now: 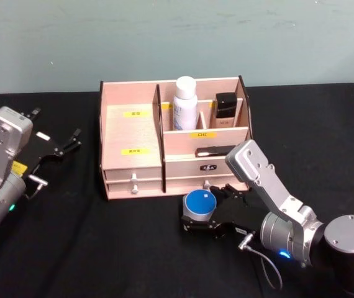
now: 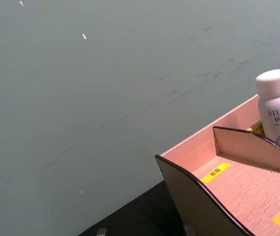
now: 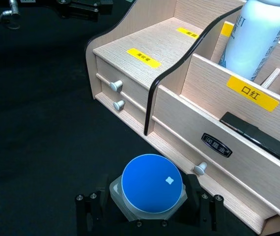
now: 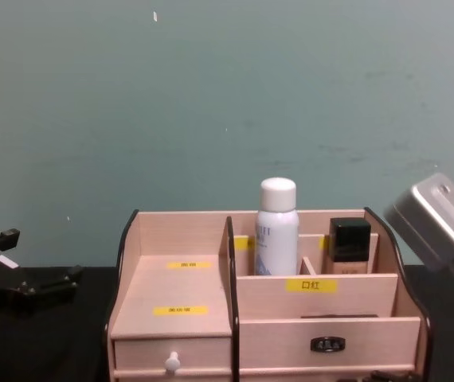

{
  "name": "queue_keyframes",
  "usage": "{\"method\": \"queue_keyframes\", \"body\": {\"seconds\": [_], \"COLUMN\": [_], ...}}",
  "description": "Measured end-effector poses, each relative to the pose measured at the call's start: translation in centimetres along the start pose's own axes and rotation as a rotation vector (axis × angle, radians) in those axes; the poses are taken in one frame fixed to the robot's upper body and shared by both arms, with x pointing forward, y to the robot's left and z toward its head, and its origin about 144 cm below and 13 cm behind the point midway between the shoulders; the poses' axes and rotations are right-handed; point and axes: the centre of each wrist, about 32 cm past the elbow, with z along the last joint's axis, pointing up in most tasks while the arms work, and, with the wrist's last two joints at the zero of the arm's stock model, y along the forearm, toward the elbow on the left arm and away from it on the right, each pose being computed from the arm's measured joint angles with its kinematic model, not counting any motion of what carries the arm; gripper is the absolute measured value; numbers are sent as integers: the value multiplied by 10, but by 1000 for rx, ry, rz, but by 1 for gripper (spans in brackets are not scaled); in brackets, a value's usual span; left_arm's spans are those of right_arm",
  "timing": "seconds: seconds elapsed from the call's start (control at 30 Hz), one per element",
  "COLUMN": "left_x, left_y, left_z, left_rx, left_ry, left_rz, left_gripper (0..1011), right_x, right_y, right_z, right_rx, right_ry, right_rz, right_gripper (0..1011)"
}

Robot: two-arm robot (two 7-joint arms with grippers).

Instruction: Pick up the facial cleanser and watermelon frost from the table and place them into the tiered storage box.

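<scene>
The watermelon frost (image 1: 200,203) is a small round jar with a blue lid (image 3: 151,184). It sits on the black table, just in front of the tiered storage box (image 1: 133,133). My right gripper (image 1: 200,220) is open around it, one black finger on each side (image 3: 147,210). The facial cleanser (image 1: 184,102), a white bottle, stands upright in a back compartment of the box (image 3: 130,42), also seen from the chest (image 4: 276,227) and the left wrist (image 2: 276,115). My left gripper (image 1: 56,129) rests open at the table's left, away from the box.
A dark square bottle (image 1: 225,108) stands beside the cleanser, and a flat black item (image 3: 258,137) lies in the front right compartment. The box's left stepped tiers (image 4: 181,278) are bare. Drawers with white knobs (image 3: 115,86) face the jar. Black table stretches left and front.
</scene>
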Motion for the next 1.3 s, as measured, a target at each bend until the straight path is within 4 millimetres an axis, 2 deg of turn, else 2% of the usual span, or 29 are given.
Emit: {"method": "queue_keyframes", "body": {"seconds": [0.23, 0.63, 1.3], "left_x": [0, 0, 0], "left_y": [0, 0, 0], "left_z": [0, 0, 0], "left_rx": [0, 0, 0], "left_ry": [0, 0, 0], "left_rz": [0, 0, 0], "left_gripper": [1009, 1010, 1009], "right_x": [0, 0, 0], "right_y": [0, -1, -1], "right_z": [0, 0, 0], "right_rx": [-1, 0, 1], "right_ry": [1, 3, 5], "right_rz": [0, 0, 1], "right_gripper": [1004, 729, 726]}}
